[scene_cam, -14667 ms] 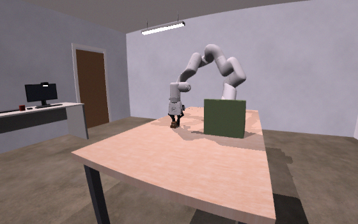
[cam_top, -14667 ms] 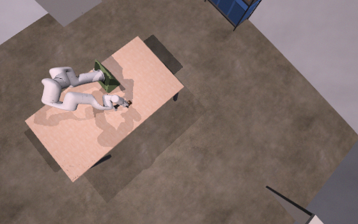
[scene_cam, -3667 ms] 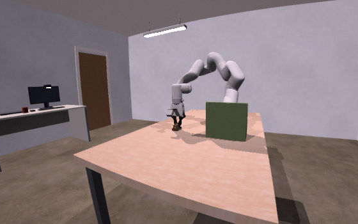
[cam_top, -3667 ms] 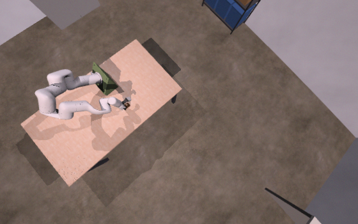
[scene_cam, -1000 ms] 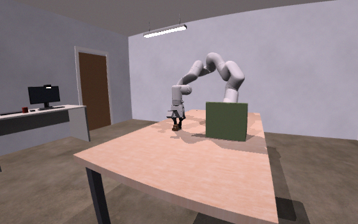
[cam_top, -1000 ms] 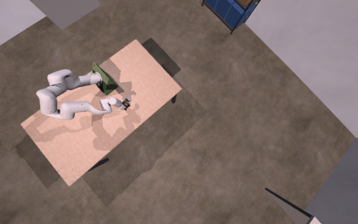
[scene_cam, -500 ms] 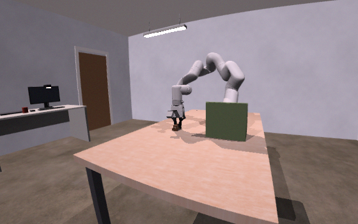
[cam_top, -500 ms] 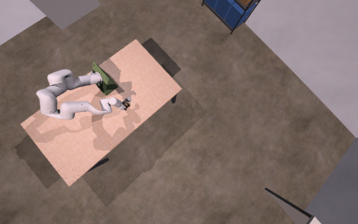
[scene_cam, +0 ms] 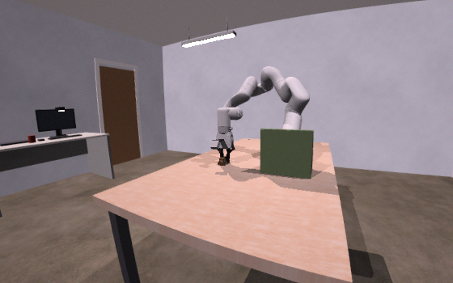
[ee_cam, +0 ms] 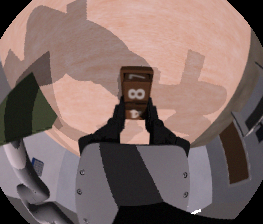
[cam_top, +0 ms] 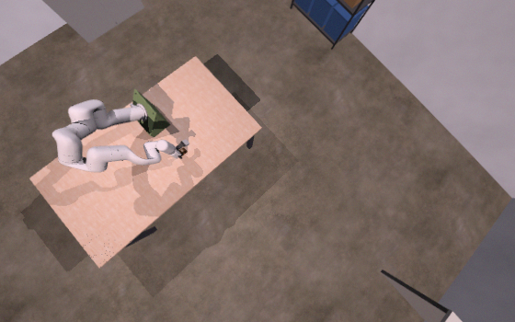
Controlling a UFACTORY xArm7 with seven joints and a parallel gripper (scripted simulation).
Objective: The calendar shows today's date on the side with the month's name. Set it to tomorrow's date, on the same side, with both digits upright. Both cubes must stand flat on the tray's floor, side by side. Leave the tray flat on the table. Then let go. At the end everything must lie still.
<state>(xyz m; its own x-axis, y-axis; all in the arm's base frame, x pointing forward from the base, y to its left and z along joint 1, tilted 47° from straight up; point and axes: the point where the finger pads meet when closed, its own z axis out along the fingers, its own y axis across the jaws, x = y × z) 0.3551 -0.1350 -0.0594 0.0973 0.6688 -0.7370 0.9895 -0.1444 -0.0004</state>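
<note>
My gripper [ee_cam: 135,103] is shut on a small brown calendar cube [ee_cam: 135,91]. In the wrist view the cube's near face shows a white digit that looks like an 8. In the exterior view the cube [scene_cam: 222,161] hangs at the fingertips [scene_cam: 225,155], at or just above the table top; I cannot tell if it touches. From above, the gripper [cam_top: 182,151] and cube sit near the table's middle. The tray and the other cube are visible in the wrist view, at the fingertips.
A tall green block [scene_cam: 286,153] stands on the table beside the arm's base, right of the gripper, and it also shows from above [cam_top: 150,115]. A desk with a monitor [scene_cam: 56,120] stands far left. The table edge lies right of the gripper in the overhead view.
</note>
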